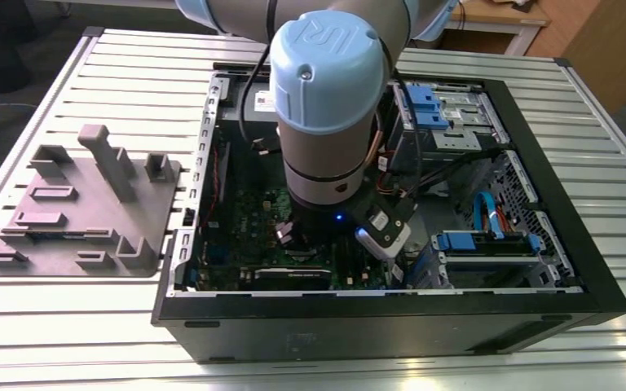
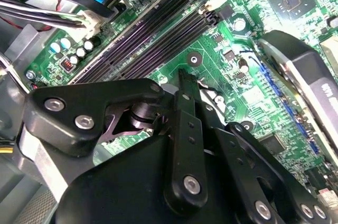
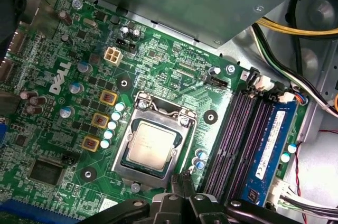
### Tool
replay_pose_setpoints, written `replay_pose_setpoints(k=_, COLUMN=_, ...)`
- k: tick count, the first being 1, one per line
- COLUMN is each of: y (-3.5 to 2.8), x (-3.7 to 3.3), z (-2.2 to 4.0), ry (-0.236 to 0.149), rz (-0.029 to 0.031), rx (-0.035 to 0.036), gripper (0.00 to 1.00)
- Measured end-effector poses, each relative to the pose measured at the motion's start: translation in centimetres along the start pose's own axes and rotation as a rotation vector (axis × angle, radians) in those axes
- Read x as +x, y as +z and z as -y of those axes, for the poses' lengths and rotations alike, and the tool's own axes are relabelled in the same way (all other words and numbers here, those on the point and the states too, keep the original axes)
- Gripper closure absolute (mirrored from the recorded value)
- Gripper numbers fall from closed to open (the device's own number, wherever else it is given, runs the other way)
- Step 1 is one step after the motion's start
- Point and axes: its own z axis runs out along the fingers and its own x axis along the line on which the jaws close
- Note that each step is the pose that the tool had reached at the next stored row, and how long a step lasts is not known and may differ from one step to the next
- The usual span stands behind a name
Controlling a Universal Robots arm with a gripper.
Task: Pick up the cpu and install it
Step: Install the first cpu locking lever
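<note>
One cpu seated in its socket on one green motherboard, tool just beside it, gripper shut and empty.

A raised letter emblem is carried on the arm's blue joint cap, seen in the exterior view toward 12 o'clock of the computer case. In the first wrist view, a large white maker's mark and fine white component codes are printed on the motherboard. A label on the blue memory module appears printed but illegible. Any marking on the cpu is too pale to be read.
</note>
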Motion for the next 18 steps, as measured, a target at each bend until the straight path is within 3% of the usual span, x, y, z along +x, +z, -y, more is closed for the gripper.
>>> replay_pose_setpoints(k=9, y=0.73, x=-0.03, z=0.06, ry=0.001, rz=0.0014, rx=-0.0039, gripper=0.89)
replay_pose_setpoints(k=18, y=0.99, x=-0.32, z=0.18, ry=0.001, rz=0.0018, rx=-0.0047, gripper=0.89)
